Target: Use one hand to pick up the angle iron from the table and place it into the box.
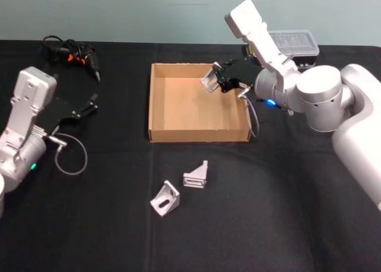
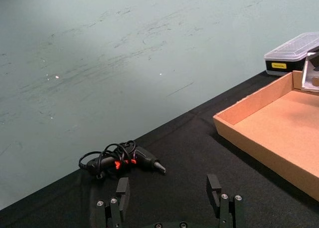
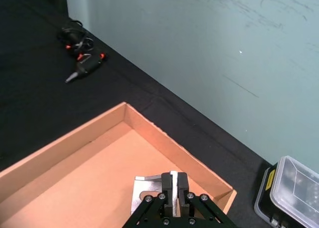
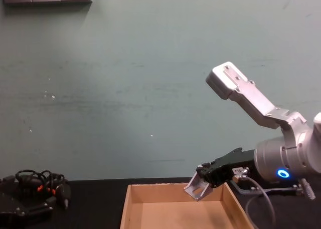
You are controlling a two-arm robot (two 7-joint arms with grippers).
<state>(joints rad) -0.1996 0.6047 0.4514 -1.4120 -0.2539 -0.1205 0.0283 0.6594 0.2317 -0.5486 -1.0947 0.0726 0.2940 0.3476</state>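
Note:
My right gripper (image 1: 221, 80) is shut on a silver angle iron (image 1: 209, 80) and holds it just above the far right corner of the tan cardboard box (image 1: 156, 99). The chest view shows that angle iron (image 4: 196, 188) hanging over the box (image 4: 125, 214), held by the right gripper (image 4: 204, 178). In the right wrist view the fingers (image 3: 182, 182) pinch the bracket (image 3: 144, 195) over the box floor (image 3: 84, 183). Two more angle irons (image 1: 165, 199) (image 1: 196, 177) lie on the black table (image 1: 268, 212) in front of the box. My left gripper (image 1: 89, 105) stands open at the table's left side, with open fingers (image 2: 123, 188) in the left wrist view.
A black power tool with a coiled cord (image 1: 74, 53) lies at the far left. A black case with a clear lid (image 1: 294, 44) sits behind the right arm. A loose cable loops by the left arm (image 1: 70, 156).

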